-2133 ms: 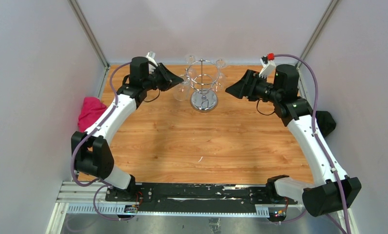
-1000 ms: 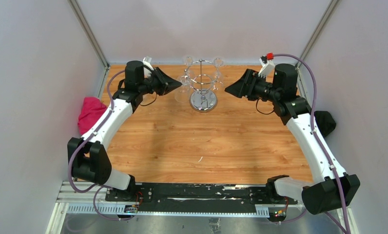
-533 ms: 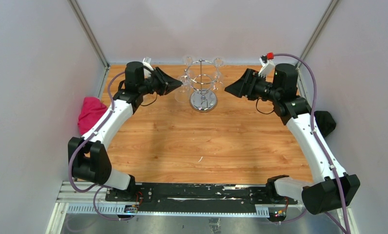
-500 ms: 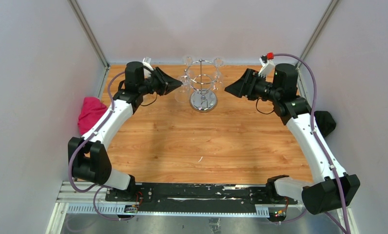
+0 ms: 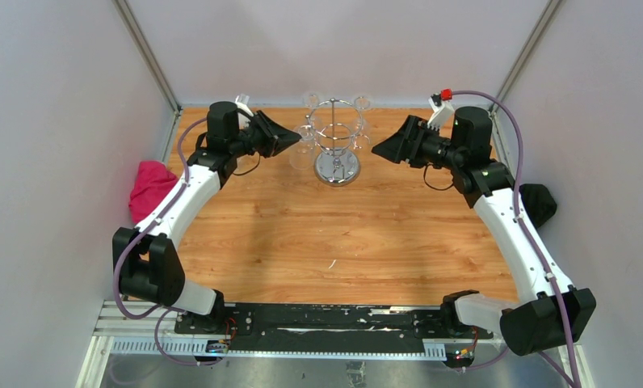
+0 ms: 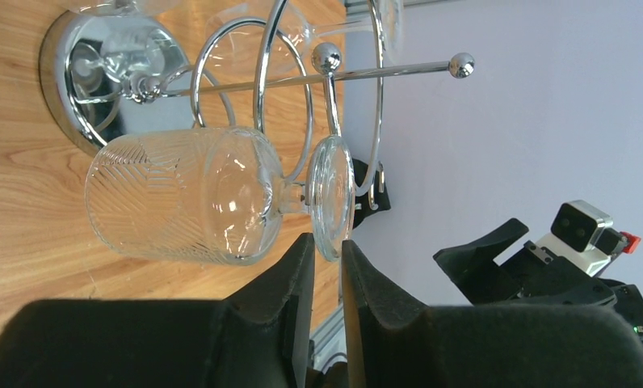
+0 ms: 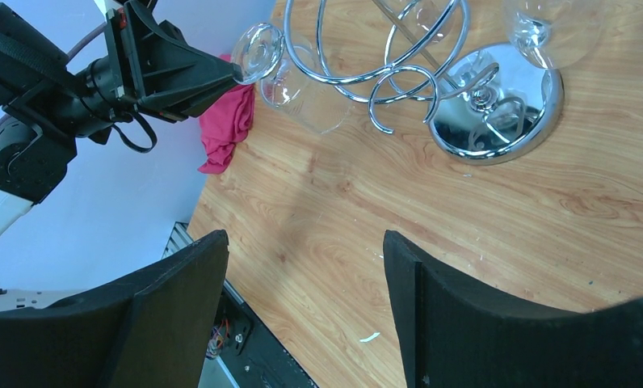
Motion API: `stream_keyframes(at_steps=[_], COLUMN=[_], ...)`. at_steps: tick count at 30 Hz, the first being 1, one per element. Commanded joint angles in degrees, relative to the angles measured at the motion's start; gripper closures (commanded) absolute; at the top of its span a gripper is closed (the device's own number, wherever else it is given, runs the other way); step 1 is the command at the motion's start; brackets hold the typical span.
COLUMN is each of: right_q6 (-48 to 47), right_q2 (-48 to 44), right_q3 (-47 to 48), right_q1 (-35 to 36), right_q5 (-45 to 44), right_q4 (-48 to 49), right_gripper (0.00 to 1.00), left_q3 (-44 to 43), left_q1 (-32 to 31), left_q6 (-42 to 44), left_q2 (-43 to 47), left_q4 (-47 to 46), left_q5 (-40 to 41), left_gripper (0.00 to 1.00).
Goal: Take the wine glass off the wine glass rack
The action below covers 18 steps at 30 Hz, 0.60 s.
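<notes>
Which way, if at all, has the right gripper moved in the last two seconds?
No. The right gripper sits the same gap from the wine glass rack.

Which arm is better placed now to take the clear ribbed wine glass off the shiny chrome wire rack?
Left. The left gripper is nearly shut, with the foot rim of the clear ribbed wine glass between its fingers. The right gripper is open and apart from the shiny chrome wire rack.

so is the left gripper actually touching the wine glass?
Cannot tell. In the left wrist view the foot rim of the wine glass dips into the narrow slit between the fingers of the left gripper; contact unclear.
</notes>
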<state>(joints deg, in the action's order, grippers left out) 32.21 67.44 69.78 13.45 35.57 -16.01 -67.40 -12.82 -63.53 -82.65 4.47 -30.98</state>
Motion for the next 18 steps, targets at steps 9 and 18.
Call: stream_keyframes(at_steps=[9,18], right_q6=[0.58,0.64], right_q2=[-1.18,-0.82], right_q3=[-0.78,-0.7], right_q1=[-0.88,-0.96], right_q5=[1.04,1.28], right_q4=[0.89,1.09], right_gripper=[0.25,0.25], left_q3=[-2.8,-3.62], left_q1=[0.34,0.26], left_q6=[-2.38,-2.81], left_q2=[-1.1,-2.72], left_q4=[-2.47,-2.64], left_q5=[0.48,0.51], left_gripper=[0.82,0.72])
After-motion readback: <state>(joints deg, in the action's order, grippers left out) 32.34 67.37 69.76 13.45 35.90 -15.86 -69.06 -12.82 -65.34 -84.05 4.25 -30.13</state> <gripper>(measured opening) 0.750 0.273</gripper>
